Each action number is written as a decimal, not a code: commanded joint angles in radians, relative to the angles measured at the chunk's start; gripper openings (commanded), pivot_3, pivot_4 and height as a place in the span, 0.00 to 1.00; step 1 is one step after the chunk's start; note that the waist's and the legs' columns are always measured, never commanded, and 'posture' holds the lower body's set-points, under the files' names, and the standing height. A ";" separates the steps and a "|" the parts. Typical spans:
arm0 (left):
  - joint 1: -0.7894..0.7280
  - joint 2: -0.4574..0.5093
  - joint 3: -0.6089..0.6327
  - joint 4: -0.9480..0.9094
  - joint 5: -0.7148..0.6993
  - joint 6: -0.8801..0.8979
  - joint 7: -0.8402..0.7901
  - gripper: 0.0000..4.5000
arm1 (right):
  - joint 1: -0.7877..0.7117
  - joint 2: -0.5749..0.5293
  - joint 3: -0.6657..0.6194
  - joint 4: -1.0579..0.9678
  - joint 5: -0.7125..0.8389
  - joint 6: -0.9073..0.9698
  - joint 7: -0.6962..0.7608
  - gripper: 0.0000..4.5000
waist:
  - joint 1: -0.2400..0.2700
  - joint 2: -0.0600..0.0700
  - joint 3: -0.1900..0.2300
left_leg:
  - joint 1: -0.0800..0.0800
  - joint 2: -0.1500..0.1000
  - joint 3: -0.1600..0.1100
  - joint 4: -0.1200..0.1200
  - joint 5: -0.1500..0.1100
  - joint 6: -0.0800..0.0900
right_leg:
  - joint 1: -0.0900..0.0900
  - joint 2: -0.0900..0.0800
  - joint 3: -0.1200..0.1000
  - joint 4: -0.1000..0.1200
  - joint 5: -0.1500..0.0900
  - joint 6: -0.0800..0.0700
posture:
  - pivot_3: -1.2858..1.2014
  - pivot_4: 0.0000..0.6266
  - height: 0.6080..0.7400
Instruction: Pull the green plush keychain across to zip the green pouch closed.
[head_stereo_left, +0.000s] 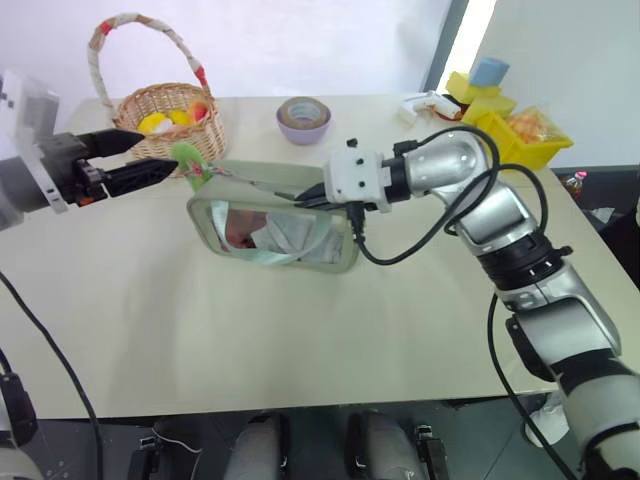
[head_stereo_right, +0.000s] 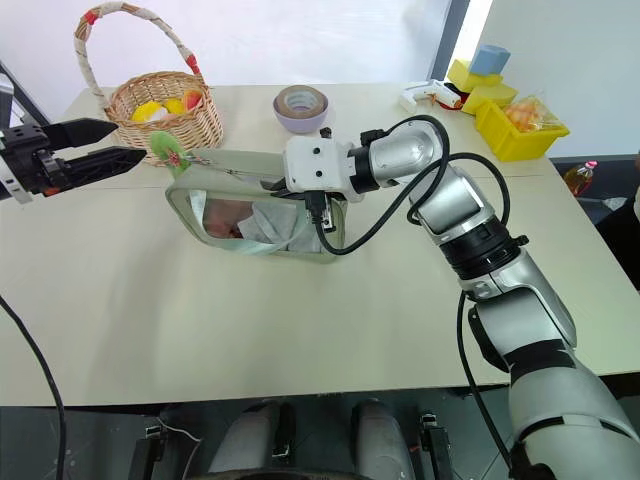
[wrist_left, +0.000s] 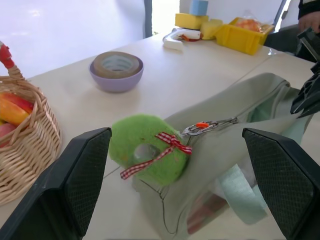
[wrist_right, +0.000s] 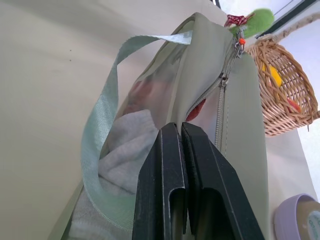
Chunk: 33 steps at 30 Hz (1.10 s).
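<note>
While the right gripper (wrist_right: 181, 132) has its jaws pinched flat on the pouch (head_stereo_left: 280, 232) fabric at the end nearer the bench's right edge, the left gripper (wrist_left: 175, 165) waits with jaws at full spread and nothing held, the keychain (wrist_left: 147, 148) lying just beyond its fingertips at the pouch's far-left end. The pouch sits mid-bench, toward the far side, and its zipper looks shut near the keychain and gaping nearer the right gripper, so the slider seems to have most of its run ahead. To do this well, I'd close the left jaws squarely on the plush ring, not the thin chain (wrist_left: 210, 125), then draw it along the zipper line while the right grip holds the fabric taut. A wicker basket (head_stereo_left: 170, 115) of toy fruit stands just behind the left fingers, and a tape roll in a bowl (head_stereo_left: 303, 118) lies further back; neither blocks the zipper's line.
</note>
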 joint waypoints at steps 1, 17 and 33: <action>-0.020 0.014 0.013 -0.018 -0.009 -0.015 0.008 1.00 | -0.008 0.004 -0.043 0.020 -0.021 -0.065 0.012 0.01 | 0.000 0.000 0.000 | 0.000 0.000 0.000 0.000 0.000 0.000 | 0.000 0.000 0.000 0.000 0.000 0.000 | 0.52 0.24 0.99; -0.072 0.065 -0.015 0.167 0.059 -0.095 -0.025 1.00 | 0.144 -0.161 -0.202 -0.401 0.101 0.468 -0.018 0.40 | 0.005 -0.001 0.000 | 0.001 0.000 0.000 0.000 0.000 0.000 | 0.001 0.000 0.000 0.000 0.000 0.000 | 0.52 0.24 0.99; -0.278 -0.079 -0.222 0.445 0.240 -0.306 -0.086 1.00 | 0.289 -0.109 -0.160 -0.422 0.032 0.473 -0.142 0.35 | 0.006 -0.001 -0.001 | 0.002 -0.001 0.001 0.000 0.000 0.000 | 0.003 0.000 0.000 0.000 0.000 0.000 | 0.52 0.24 0.99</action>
